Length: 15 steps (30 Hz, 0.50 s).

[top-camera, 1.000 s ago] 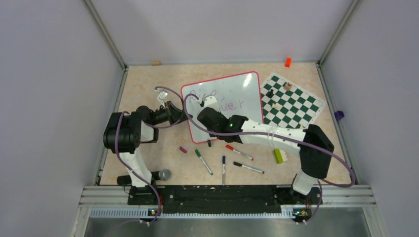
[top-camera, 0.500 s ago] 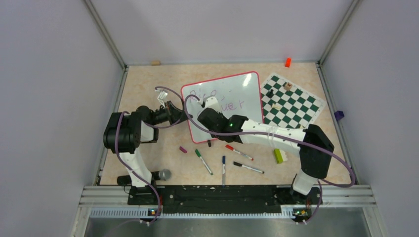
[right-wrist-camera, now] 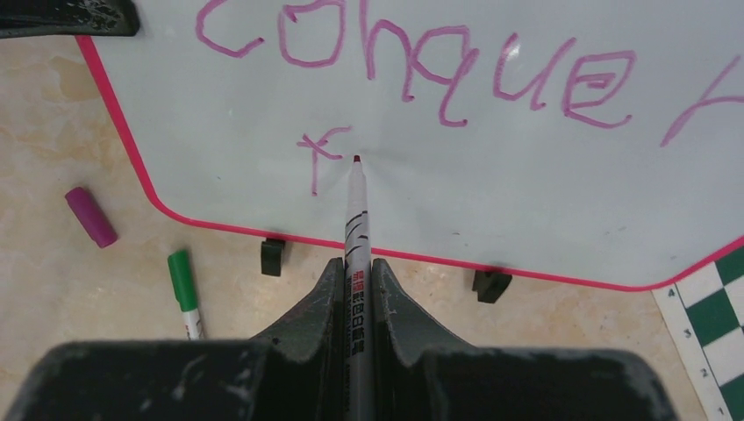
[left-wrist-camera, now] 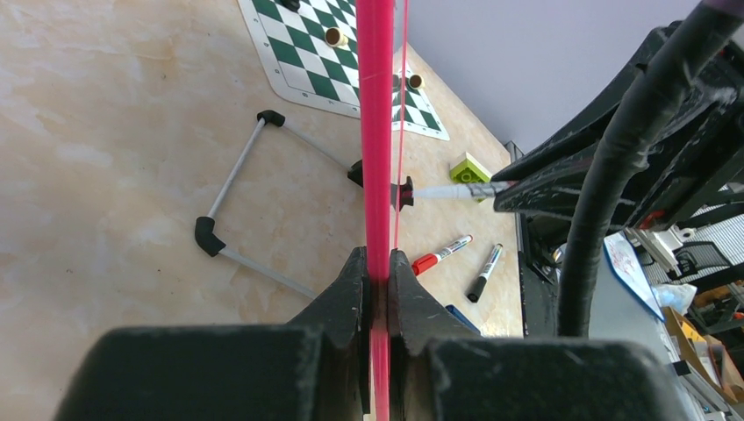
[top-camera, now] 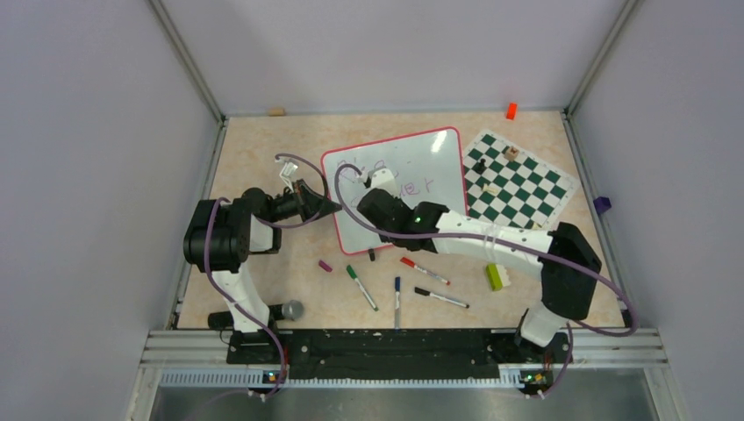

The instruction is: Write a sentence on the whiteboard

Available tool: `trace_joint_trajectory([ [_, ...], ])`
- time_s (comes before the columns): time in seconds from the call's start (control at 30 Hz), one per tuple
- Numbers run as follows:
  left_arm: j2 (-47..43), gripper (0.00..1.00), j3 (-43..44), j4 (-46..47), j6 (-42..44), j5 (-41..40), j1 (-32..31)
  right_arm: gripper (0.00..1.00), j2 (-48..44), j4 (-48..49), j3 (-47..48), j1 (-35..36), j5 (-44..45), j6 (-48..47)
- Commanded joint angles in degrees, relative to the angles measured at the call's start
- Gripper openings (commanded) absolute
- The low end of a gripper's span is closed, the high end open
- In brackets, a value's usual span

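while the left tool stays clamped on the left edge of the large glossy white rectangular whiteboard with its thin red-pink rim, the right tool is closed around a slim white-barrelled marker. the marker's long axis runs straight ahead of that tool onto the board, its tip seemingly touching just right of a lone "f" under "conquer" in the thin purple handwritten sentence. the blank stretch to fill lies rightward, nearer the right arm. since a second ago that arm has slid slightly right along the board.
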Motion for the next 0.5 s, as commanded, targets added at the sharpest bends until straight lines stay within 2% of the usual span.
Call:
trace_joint_trajectory([
  [0.0,0.2,0.0,0.5,6.6,1.2,1.8,0.5,0.0,-7.1,0.3,-2.0,-1.1,0.5,-0.6],
  [0.47,0.0,0.0,0.4,6.6,1.3,1.8,0.5,0.0,-7.1,3.4,-5.4,-1.5,-3.4,-2.1],
])
